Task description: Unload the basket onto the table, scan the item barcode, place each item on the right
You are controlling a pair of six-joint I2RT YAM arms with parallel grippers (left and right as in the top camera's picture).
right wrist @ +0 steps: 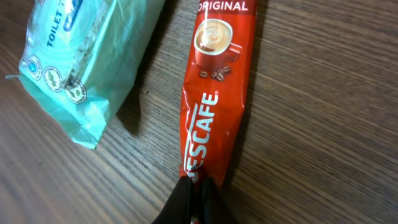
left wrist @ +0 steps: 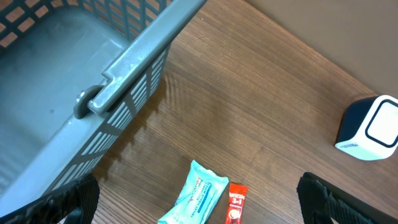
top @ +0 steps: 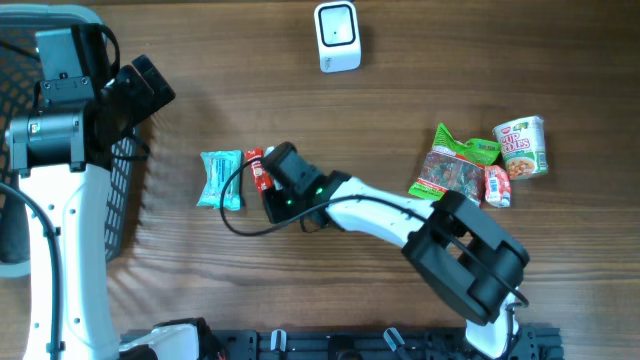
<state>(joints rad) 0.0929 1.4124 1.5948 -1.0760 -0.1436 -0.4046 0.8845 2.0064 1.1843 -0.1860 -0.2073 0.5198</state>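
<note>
From above, the right gripper (right wrist: 194,186) hides most of the Nescafe stick (right wrist: 213,106), which lies on the table (top: 400,100) beside one toilet wipes pack (top: 221,179). The gripper pinches the stick's end tight. The left gripper (top: 143,87) is wide, holding nothing. One scanner (top: 337,37), one basket (top: 18,110)

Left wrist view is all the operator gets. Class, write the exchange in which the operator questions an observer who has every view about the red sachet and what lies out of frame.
Operator: Is anything gripping the red sachet?
Observer: Yes. The right gripper is shut on one end of the Nescafe sachet.
Operator: What lies beyond my frame?
Observer: A cup noodle and a green snack bag lie close together at the right of the overhead view.
</note>
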